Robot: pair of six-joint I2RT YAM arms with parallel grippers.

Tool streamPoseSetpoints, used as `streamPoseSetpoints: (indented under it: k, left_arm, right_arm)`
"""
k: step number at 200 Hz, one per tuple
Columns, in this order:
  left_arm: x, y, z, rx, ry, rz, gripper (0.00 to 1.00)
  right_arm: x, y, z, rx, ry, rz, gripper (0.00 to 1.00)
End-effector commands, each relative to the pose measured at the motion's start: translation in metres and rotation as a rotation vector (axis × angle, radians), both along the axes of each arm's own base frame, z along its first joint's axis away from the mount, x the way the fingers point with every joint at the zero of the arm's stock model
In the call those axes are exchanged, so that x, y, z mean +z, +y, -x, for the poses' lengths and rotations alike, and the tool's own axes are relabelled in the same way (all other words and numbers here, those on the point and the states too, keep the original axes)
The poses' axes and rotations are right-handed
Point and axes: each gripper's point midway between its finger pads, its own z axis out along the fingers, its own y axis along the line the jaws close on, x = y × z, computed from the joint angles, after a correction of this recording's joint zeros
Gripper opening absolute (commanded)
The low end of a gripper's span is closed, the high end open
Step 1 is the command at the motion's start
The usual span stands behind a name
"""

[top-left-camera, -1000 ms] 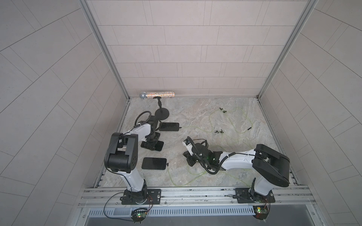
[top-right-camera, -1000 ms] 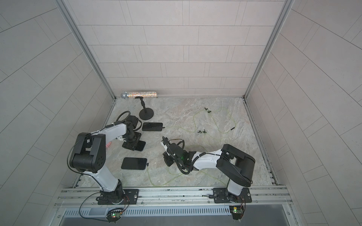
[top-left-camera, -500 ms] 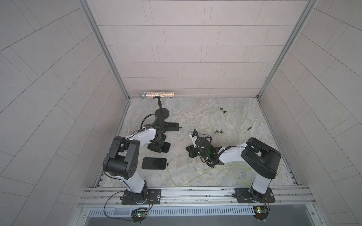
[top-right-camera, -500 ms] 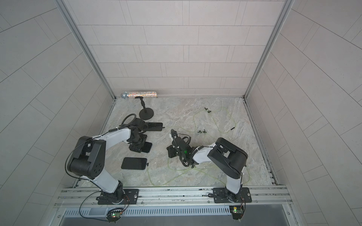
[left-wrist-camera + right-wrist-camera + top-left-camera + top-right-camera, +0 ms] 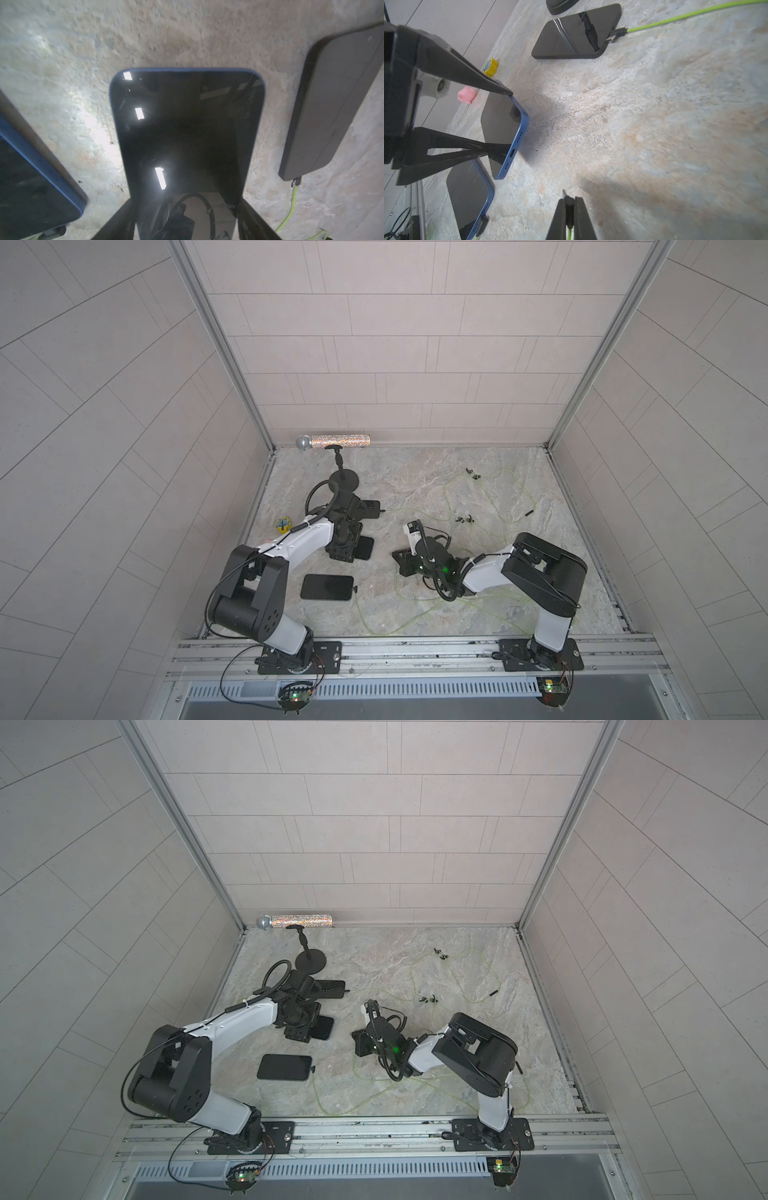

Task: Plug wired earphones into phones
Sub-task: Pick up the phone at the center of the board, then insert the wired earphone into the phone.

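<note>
Top views both show the marble table (image 5: 415, 489) walled by pale tiles. The left arm (image 5: 299, 543) reaches out over the phones and the right arm (image 5: 490, 576) is folded low toward the middle. Three phones lie in a row on the left half. The far phone (image 5: 371, 506) is beside the black stand (image 5: 345, 479), the middle phone (image 5: 187, 128) is under the left wrist, and the near phone (image 5: 327, 587) is closest to the rail. A glittery microphone (image 5: 332, 441) lies along the back wall.

The left gripper (image 5: 511, 121) grasps the middle phone across its width, one finger on each long edge. The phone's port (image 5: 512, 153) faces the right gripper (image 5: 569, 200). That gripper is clenched on a black plug (image 5: 568, 209) whose metal tip pokes out ahead of the fingers, apart from the port with bare table between.

A second plug (image 5: 616, 33) sits against the far phone's end, with a green cable (image 5: 685, 15) trailing off. A third plug (image 5: 481, 224) sits at the near phone's end. Loose earbuds (image 5: 473, 475) and a spare plug (image 5: 528, 513) lie on the right half. A yellow toy (image 5: 491, 66) and a pink toy (image 5: 467, 94) sit by the left wall.
</note>
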Motion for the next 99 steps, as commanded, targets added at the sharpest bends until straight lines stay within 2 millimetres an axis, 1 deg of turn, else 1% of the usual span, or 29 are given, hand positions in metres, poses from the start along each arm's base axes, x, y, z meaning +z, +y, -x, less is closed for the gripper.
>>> streamPoseSetpoints:
  k: [1,15,34,66,99]
  left_arm:
    - [0.004,0.001,0.006,0.018,-0.011,0.005,0.61]
    - [0.004,0.0,0.006,0.032,-0.031,0.018,0.61]
    - [0.004,-0.002,0.004,0.051,-0.066,0.047,0.61]
    - [0.007,-0.007,-0.001,0.081,-0.134,0.086,0.61]
    - [0.007,-0.01,-0.001,0.104,-0.17,0.097,0.61]
  right_arm:
    - [0.006,0.01,-0.011,-0.053,-0.008,-0.074,0.0]
    - [0.016,0.02,-0.013,-0.036,-0.032,-0.129,0.0]
    - [0.026,0.021,-0.016,-0.057,-0.054,-0.187,0.0]
    - [0.03,0.021,-0.018,-0.069,-0.063,-0.18,0.0]
    - [0.034,0.028,-0.013,-0.039,-0.061,-0.189,0.0]
